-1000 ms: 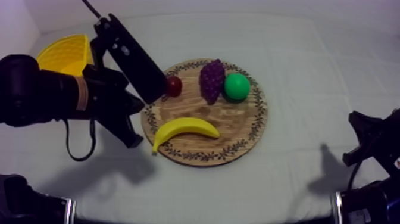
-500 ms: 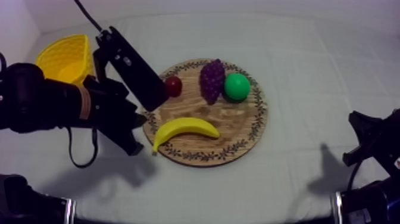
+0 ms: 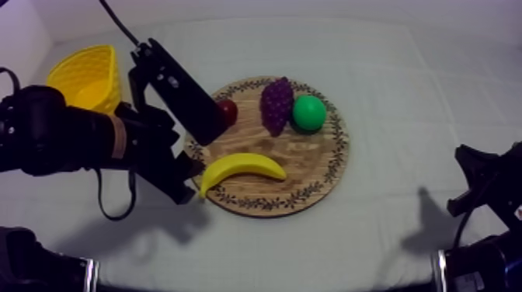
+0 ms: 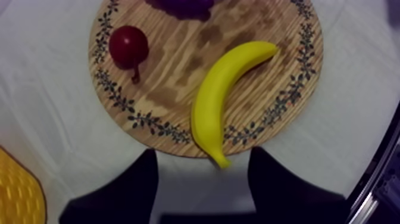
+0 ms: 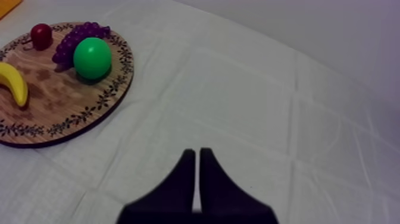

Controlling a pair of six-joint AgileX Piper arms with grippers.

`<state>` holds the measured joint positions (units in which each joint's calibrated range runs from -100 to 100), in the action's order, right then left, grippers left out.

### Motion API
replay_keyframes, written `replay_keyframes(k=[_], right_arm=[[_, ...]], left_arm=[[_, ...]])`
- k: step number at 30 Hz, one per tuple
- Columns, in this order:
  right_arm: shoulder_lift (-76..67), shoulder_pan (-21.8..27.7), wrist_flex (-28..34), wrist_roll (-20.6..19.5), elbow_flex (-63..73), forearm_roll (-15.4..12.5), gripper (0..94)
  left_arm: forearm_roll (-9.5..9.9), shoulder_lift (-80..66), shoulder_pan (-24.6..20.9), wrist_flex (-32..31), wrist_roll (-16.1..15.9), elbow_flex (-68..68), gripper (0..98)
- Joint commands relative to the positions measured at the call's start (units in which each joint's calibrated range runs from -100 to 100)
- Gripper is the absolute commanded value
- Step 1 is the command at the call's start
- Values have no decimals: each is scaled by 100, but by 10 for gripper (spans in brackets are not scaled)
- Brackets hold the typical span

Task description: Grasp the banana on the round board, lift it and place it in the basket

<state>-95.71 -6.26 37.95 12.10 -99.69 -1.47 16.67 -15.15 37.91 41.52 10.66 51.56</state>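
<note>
The yellow banana lies on the front part of the round wooden board, its curved back toward the far side. My left gripper hangs at the board's left edge, open. Its two black fingers stand apart on either side of the banana's near tip, touching nothing. The yellow basket stands at the far left, behind the left arm. My right gripper rests low at the right side of the table, shut with nothing in it, well away from the board.
On the board's far half lie a small red fruit, a bunch of purple grapes and a round green fruit. Bare cloth stretches right of the board and in front of it.
My left gripper has gone from shut to open but has hardly moved. The fruit and the right arm have not moved.
</note>
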Motion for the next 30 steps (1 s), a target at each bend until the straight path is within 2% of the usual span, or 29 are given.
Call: replay_keyframes(k=[1, 8, 15, 24, 30], right_arm=[[-4, -1, 3, -1, 3, -2, 5], [-4, -1, 3, -1, 3, -2, 5], [-4, -1, 3, -1, 3, -2, 5], [-4, -1, 3, -1, 3, -2, 5], [-4, -1, 3, -1, 3, -2, 5]], left_arm=[[-22, 118, 0, -25, -9, -24, 579], [-195, 848, -5, -135, -126, -337, 554], [-519, 1705, -71, -88, -405, -825, 537], [-795, 2650, -112, 327, -684, -1590, 527], [-895, 3167, -130, 822, -719, -2137, 507]])
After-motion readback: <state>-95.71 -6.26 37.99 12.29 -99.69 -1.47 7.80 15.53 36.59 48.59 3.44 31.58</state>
